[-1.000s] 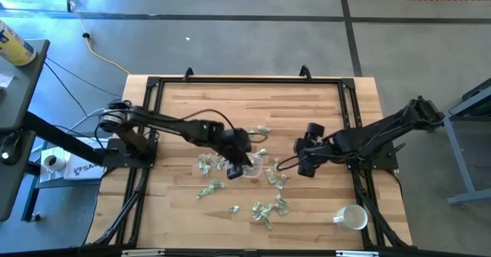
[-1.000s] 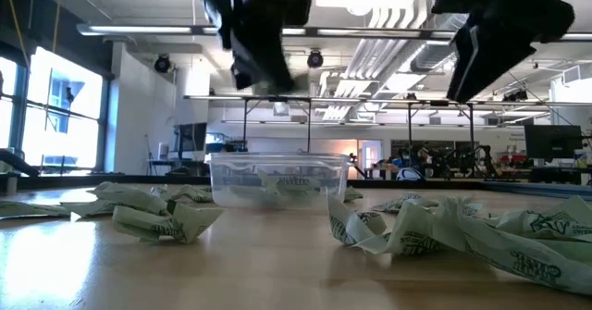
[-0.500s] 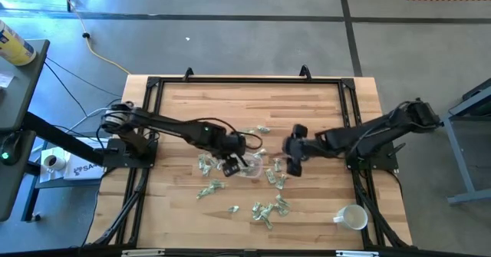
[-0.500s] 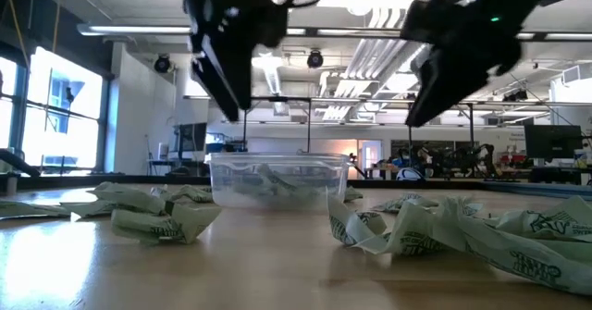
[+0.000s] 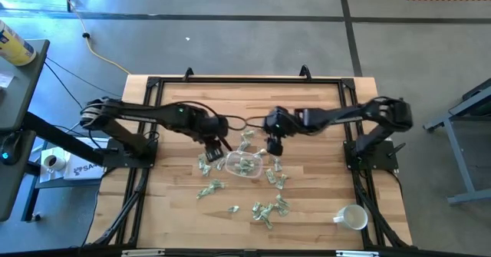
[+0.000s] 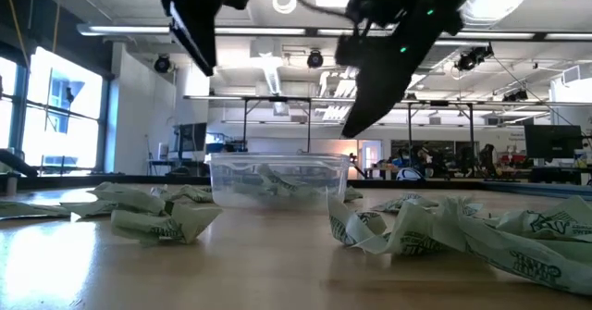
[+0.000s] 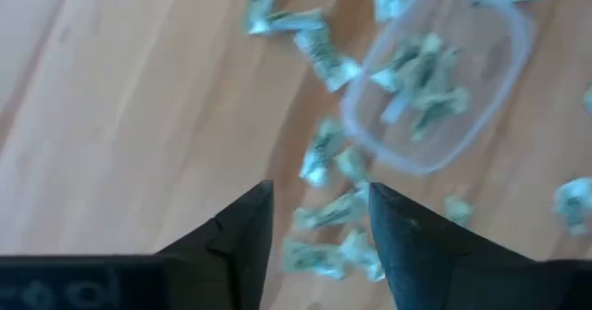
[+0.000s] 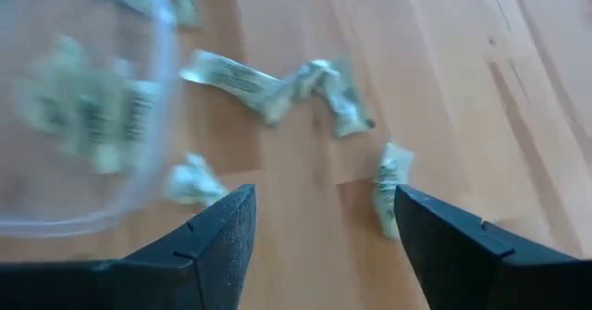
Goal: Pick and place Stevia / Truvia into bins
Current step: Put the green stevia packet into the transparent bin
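Both claws now beside bin (image 5: 245, 166)

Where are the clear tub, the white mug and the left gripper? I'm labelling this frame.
Clear tub (image 5: 247, 165): high view, packet-covered floor.
White mug (image 5: 353, 217): high view, its rim.
Left gripper (image 7: 317, 236): left wrist view, gap between open fingers.

Hardly any writing can be read. A white box (image 5: 77, 167) just off the table's (image 5: 322, 203) left edge, beside the left arm's base, bears dark letters that look like "SA", the rest hidden. The sweetener packets (image 6: 435, 231) carry dark green print, too small and crumpled to make out.
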